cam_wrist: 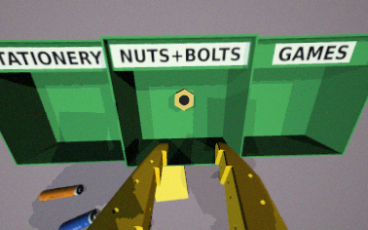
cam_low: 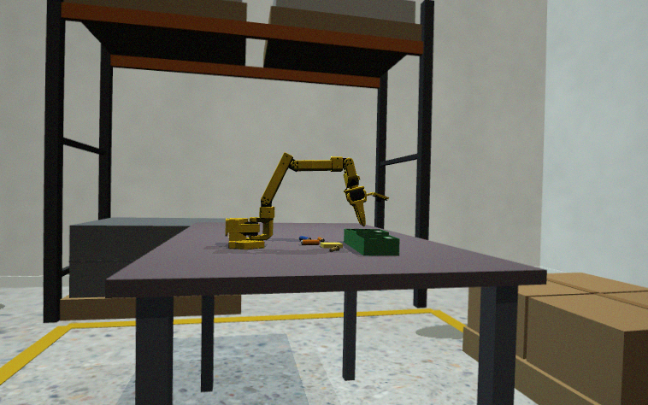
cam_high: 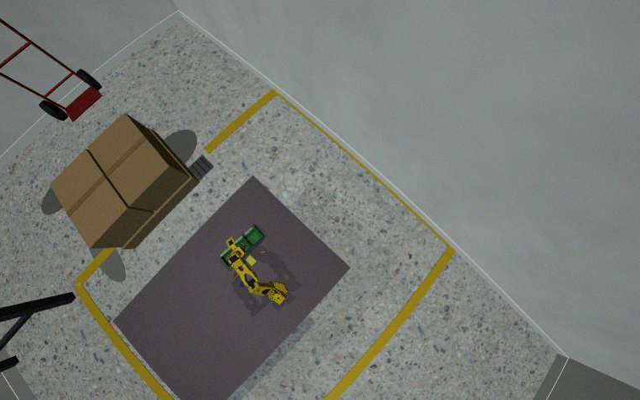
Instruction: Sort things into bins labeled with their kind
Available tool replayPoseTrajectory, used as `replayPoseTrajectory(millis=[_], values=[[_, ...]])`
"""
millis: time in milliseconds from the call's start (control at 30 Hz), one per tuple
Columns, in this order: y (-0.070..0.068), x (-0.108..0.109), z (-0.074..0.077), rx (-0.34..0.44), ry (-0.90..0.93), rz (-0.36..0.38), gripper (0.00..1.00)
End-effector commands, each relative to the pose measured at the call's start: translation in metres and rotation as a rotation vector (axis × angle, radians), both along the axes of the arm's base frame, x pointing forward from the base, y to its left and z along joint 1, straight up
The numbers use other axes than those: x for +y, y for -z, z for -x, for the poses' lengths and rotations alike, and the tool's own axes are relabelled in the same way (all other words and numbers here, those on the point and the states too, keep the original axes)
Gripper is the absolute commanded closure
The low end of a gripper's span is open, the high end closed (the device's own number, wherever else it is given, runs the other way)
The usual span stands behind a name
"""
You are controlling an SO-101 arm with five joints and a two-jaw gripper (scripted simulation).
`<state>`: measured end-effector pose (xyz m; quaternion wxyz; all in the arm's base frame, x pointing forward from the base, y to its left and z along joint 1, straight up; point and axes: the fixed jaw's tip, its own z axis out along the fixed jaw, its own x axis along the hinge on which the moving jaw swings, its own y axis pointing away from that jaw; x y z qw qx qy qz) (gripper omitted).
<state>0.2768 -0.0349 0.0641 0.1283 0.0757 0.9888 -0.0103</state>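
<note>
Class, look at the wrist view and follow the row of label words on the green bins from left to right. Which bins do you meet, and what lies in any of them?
STATIONERY bin → NUTS+BOLTS bin, with a brass-coloured hex nut lying in it → GAMES bin

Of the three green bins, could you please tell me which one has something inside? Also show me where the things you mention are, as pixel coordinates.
The middle bin (cam_wrist: 234, 104), labelled NUTS+BOLTS: it alone shows a hex nut (cam_wrist: 177, 99) inside.

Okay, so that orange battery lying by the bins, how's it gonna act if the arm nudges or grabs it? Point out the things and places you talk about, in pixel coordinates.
The orange battery (cam_wrist: 61, 192) would probably roll sideways if nudged, being round and on its side. Its straight, can-like body looks stiff, and the smooth, shiny surface may slip a little.
</note>
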Motion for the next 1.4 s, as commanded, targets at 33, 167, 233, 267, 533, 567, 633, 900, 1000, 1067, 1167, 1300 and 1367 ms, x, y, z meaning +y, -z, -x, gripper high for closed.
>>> replayPoseTrajectory(millis=[33,167,233,267,533,567,633,900,1000,1067,1167,1300,1367], values=[[-0.02,-0.003,-0.006,-0.079,0.003,0.013,0.83],[-0.02,-0.003,-0.006,-0.079,0.003,0.013,0.83],[-0.02,-0.003,-0.006,-0.079,0.003,0.013,0.83],[-0.02,-0.003,-0.006,-0.079,0.003,0.013,0.83],[-0.02,-0.003,-0.005,-0.079,0.003,0.013,0.83],[-0.02,-0.003,-0.005,-0.078,0.002,0.013,0.83],[-0.02,-0.003,-0.005,-0.077,-0.002,0.015,0.83],[-0.019,-0.008,0.001,-0.055,-0.065,0.037,0.82],[-0.018,-0.011,0.003,-0.045,-0.095,0.047,0.82],[-0.018,-0.012,0.005,-0.039,-0.113,0.052,0.82],[-0.017,-0.016,0.011,-0.018,-0.174,0.07,0.82],[-0.015,-0.023,0.02,0.016,-0.274,0.096,0.81],[-0.014,-0.027,0.026,0.034,-0.33,0.108,0.81]])
